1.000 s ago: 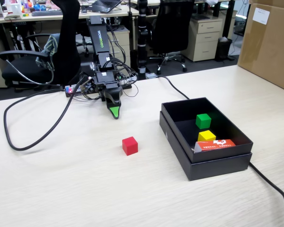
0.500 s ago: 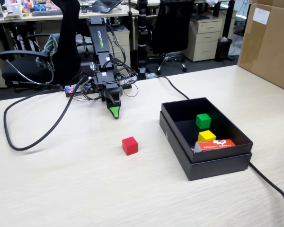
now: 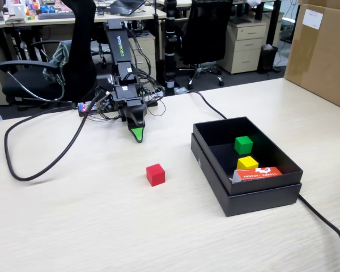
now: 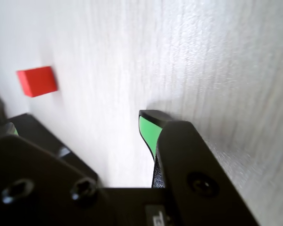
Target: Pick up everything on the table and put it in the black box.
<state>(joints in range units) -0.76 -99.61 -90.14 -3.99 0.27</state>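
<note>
The red cube (image 3: 155, 174) lies on the pale table (image 3: 73, 221), in front of and slightly right of my gripper (image 3: 137, 135) in the fixed view, about a hand's width away. The gripper points down with its tip close to the table, and nothing shows in it. Only one green-padded finger (image 4: 149, 132) shows clearly in the wrist view; the rest of the jaw is hidden by the dark gripper body. There the red cube (image 4: 37, 81) sits far off at upper left. The black box (image 3: 215, 178) stands to the right with its top open.
Inside the box lie a green cube (image 3: 243, 144), a yellow cube (image 3: 247, 163) and an orange-and-white packet (image 3: 258, 173). Black cables (image 3: 22, 170) loop over the table at left, and another (image 3: 326, 224) runs from behind the box. A brown carton (image 3: 323, 51) stands at far right.
</note>
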